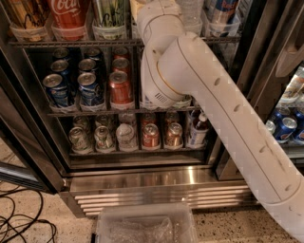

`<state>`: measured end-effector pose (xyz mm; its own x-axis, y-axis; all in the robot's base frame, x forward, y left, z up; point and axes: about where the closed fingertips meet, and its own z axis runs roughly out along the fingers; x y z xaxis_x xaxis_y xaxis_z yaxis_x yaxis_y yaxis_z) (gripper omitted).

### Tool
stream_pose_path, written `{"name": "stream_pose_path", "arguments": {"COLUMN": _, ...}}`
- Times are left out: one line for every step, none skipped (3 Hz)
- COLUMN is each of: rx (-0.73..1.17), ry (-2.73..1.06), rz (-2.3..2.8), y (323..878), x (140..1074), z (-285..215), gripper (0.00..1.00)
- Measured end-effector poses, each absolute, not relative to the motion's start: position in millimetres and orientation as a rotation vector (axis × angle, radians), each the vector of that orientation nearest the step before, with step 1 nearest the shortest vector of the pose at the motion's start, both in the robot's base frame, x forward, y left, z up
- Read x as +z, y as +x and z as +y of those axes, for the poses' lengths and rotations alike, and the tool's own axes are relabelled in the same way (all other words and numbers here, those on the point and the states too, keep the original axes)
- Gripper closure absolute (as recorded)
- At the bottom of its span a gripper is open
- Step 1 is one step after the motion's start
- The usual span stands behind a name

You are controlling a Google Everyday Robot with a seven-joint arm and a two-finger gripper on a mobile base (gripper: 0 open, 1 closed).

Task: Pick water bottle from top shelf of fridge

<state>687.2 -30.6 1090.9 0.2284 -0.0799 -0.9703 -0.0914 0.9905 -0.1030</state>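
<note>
The fridge (161,182) stands open in front of me, with a steel base grille. Its top shelf (71,42) runs along the top of the view and holds tall cans in clear dividers. The lower part of a clear water bottle (192,13) shows on that shelf, just right of my arm. My white arm (190,90) rises from the lower right and reaches up to the top shelf. My gripper is past the top edge of the view, out of sight.
Two lower racks hold short soda cans (121,88). A slim white-capped bottle (198,128) stands on the bottom rack. A clear plastic bin (142,228) lies on the floor in front. Cables (19,223) lie at the left. A neighbouring cooler section with blue cans (285,128) is at the right.
</note>
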Motion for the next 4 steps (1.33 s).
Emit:
{"name": "stream_pose_path", "arguments": {"rx": -0.002, "ry": -0.204, "rz": 1.260, "y": 659.3, "x": 1106.3, "z": -33.7, "gripper": 1.00}}
{"name": "stream_pose_path", "arguments": {"rx": -0.024, "ry": -0.256, "rz": 1.161, "y": 617.1, "x": 1129.8, "z": -43.8, "gripper": 1.00}}
{"name": "stream_pose_path", "arguments": {"rx": -0.055, "ry": -0.299, "rz": 1.098, "y": 585.9, "x": 1157.3, "z": -52.8, "gripper": 1.00}}
{"name": "stream_pose_path", "arguments": {"rx": -0.055, "ry": -0.342, "rz": 1.075, "y": 560.3, "x": 1170.0, "z": -59.0, "gripper": 1.00}}
